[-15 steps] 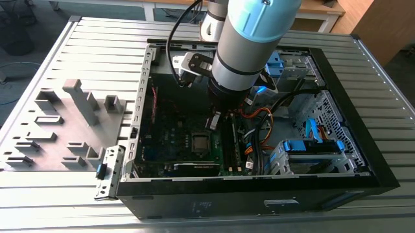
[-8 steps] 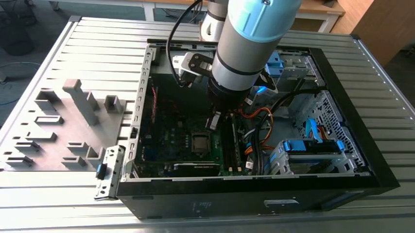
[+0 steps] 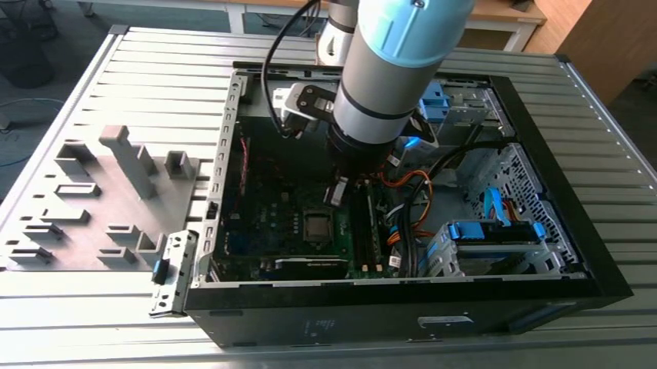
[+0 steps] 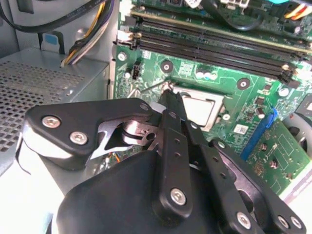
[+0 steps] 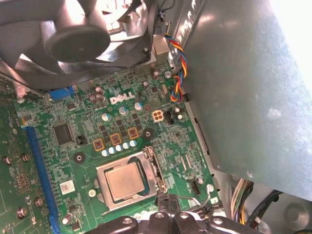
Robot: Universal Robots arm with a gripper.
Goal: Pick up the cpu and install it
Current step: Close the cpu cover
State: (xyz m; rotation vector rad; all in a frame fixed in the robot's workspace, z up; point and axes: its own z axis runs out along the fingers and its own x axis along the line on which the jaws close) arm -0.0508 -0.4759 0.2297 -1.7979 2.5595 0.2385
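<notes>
Silver-grey, the cpu [image 5: 126, 181] lay flat in its motherboard socket [image 5: 122, 161] just beside the closed, empty jaws, so I judged securing it called for a slow, straight press kept off its face.

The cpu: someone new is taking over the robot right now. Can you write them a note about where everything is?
Gripper: jaws look shut, holding no chip, tip down beside the motherboard socket inside the computer case.
cpu: lying flat in that socket.
Done: the cpu is picked up and placed.
Left: cannot tell whether the socket is latched.
</notes>
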